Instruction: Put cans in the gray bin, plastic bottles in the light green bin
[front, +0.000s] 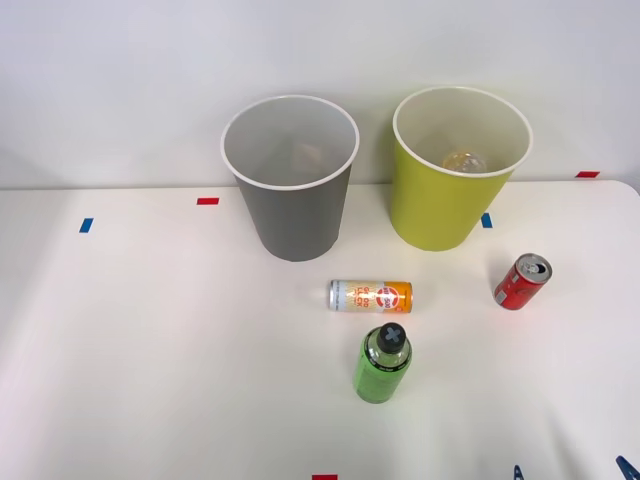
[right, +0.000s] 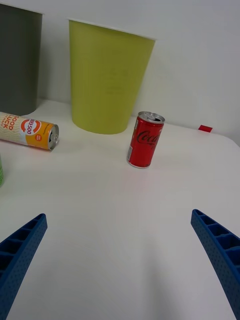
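The gray bin (front: 295, 220) and the light green bin (front: 440, 210) stand side by side at the back of the white table. A slim silver-and-orange can (front: 370, 296) lies on its side in front of them. Upright to its right stands a short red can (front: 522, 281), also in the wrist view (right: 145, 140). A green plastic bottle (front: 383, 363) with a black cap stands nearer me. A pale thing (front: 463, 160) lies low inside the light green bin; what it is I cannot tell. My right gripper (right: 118, 216) is open and holds nothing, a short way in front of the red can.
Small red tape marks (front: 207, 201) and blue tape marks (front: 86, 225) dot the table. A white wall rises right behind the bins. The table's right corner curves away near another red mark (front: 587, 174). Bare tabletop spreads to the left.
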